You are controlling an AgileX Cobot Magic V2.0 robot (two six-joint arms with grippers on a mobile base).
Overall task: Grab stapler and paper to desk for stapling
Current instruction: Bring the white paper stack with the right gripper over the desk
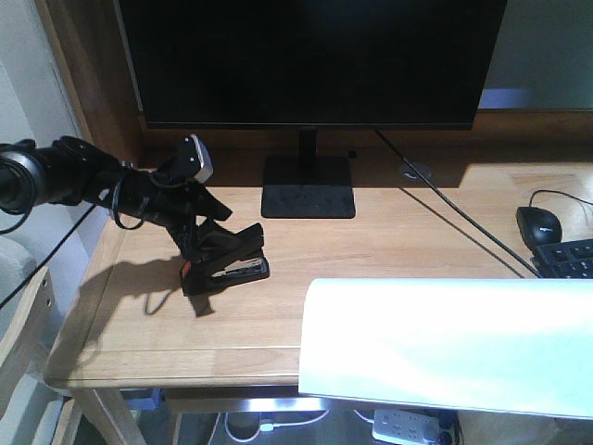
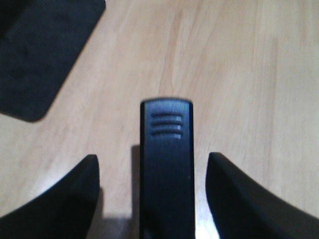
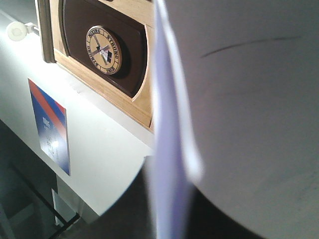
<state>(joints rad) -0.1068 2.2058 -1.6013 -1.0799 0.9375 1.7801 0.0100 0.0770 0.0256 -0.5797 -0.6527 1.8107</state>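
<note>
The black stapler point(image 1: 230, 262) rests on the light wood desk point(image 1: 389, 241) at its left side, an orange-red patch at its rear. My left gripper point(image 1: 209, 243) is over it, open; in the left wrist view the stapler point(image 2: 167, 169) lies between the fingers point(image 2: 84, 194) with desk showing on both sides of it. The white paper point(image 1: 445, 343) hangs over the desk's front right edge. In the right wrist view the paper point(image 3: 249, 99) is seen edge-on, with my right gripper point(image 3: 169, 216) shut on it. The right gripper itself is out of the front view.
A dark monitor point(image 1: 310, 60) stands at the back on a black base point(image 1: 308, 187), which also shows in the left wrist view point(image 2: 40, 50). A mouse point(image 1: 539, 225) and keyboard point(image 1: 570, 260) lie at the right, with a cable running across. A power strip point(image 1: 408, 428) lies under the desk.
</note>
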